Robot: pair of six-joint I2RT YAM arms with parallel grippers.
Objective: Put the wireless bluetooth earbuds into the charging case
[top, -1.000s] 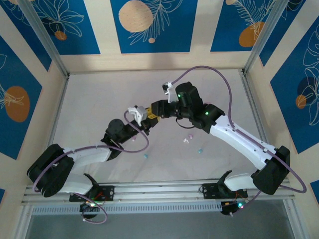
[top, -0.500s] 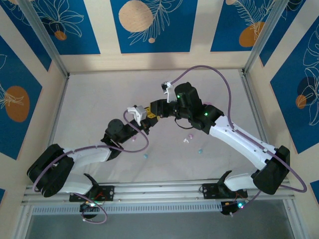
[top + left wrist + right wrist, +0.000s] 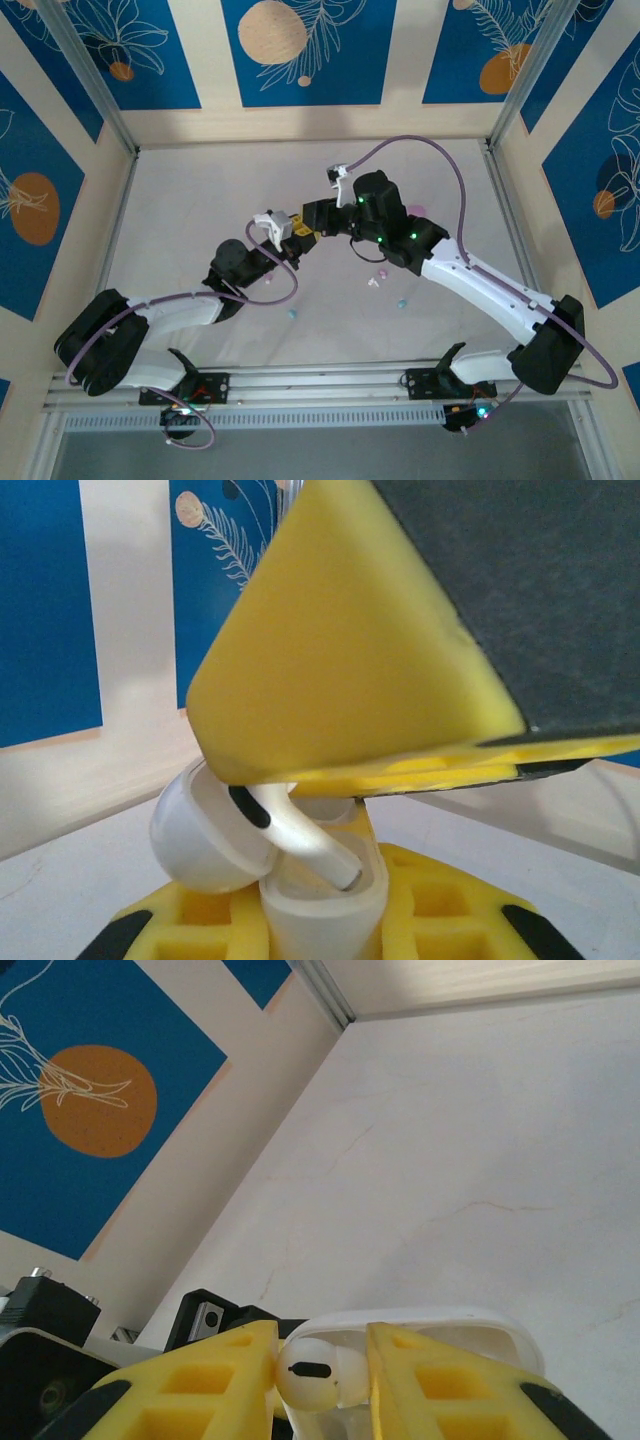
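A white charging case (image 3: 322, 905) stands open between the yellow fingers of my left gripper (image 3: 320, 930), which is shut on it. A white earbud (image 3: 212, 830) leans over the case with its stem tip inside a slot. My right gripper (image 3: 322, 1372) is part open around that white earbud (image 3: 310, 1372), and the case lid (image 3: 450, 1322) shows just behind it. In the top view the left gripper (image 3: 288, 230) and the right gripper (image 3: 312, 222) meet above the table's middle. Loose on the table lie two pink earbuds (image 3: 381, 272), a white earbud (image 3: 372, 284) and two teal earbuds (image 3: 401, 301) (image 3: 292, 312).
A pink object (image 3: 416, 209) peeks out behind the right arm. The right arm's purple cable (image 3: 440, 150) loops over the back of the table. Metal frame posts (image 3: 110, 120) and wall panels border the table on three sides.
The right arm's elbow has shifted slightly left and its wrist has hardly moved. The left arm has held still.
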